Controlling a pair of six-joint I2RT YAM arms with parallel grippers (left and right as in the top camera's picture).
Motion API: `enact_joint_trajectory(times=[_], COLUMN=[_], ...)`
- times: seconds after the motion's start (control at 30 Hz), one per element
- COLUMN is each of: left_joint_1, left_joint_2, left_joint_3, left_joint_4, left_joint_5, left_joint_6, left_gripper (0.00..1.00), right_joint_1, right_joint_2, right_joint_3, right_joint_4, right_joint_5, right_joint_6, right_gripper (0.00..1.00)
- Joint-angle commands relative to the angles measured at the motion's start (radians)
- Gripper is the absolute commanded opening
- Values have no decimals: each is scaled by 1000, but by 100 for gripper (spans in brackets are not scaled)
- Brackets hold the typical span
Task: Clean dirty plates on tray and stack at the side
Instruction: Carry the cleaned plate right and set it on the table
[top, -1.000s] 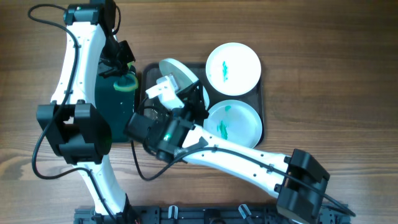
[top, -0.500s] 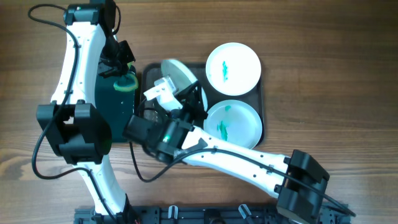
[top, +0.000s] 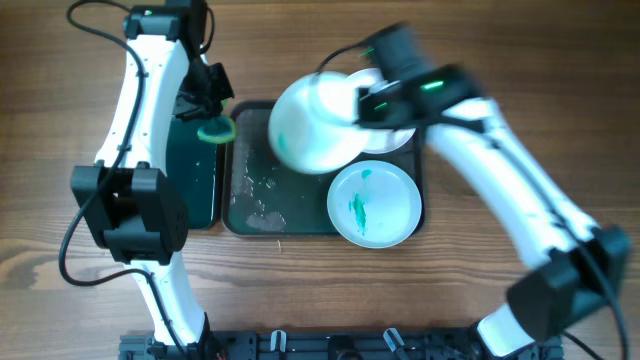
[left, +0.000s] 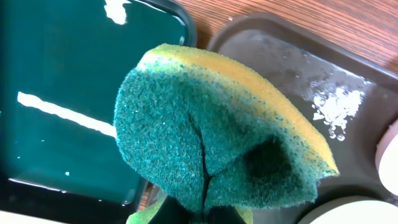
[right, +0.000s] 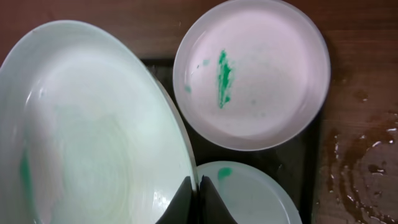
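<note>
- Sponge (left: 217, 155) is hanging in the left gripper (top: 213, 122), jaws pressed tight on it, over the seam between the green tray (top: 190, 190) and the grey tray (top: 255, 195).
- Just right of the sponge, the right gripper (right: 199, 190) is pinching the rim of the lifted plate (top: 312, 125), tilted above the grey tray; I'm judging the right arm nearer.
- Two smeared plates (top: 375, 203) are resting farther right.
- A second ago the right arm was lying low across the front; now it's arching in from the right.

No readable text, labels, brands or numbers noted on plates (top: 372, 203), tray (top: 255, 195) or sponge (left: 211, 137).
</note>
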Motion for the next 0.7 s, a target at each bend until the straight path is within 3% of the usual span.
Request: enact_joint_trajectory(times=[0.0,0.13,0.27,0.67], left_joint_1=[-28,-66,-83,-84], left_joint_2=[-29,-29,-29,-29], left_joint_3=[21,21,21,21], left_joint_4=[10,10,10,9], left_joint_5=[-2,-3,-3,-3], left_joint_6=[3,4,4,4], left_gripper=[4,4,4,4], right_joint_1=[-191,-455,-545,-740], right_joint_2=[-74,-75,-75,-75], right_joint_3=[-1,-35,-157,-560], right_joint_4=[-60,-164,-115,204], right_joint_5=[-204,-42,38,42], right_joint_6=[-50,-74,-71,-89], right_gripper=[4,4,4,4])
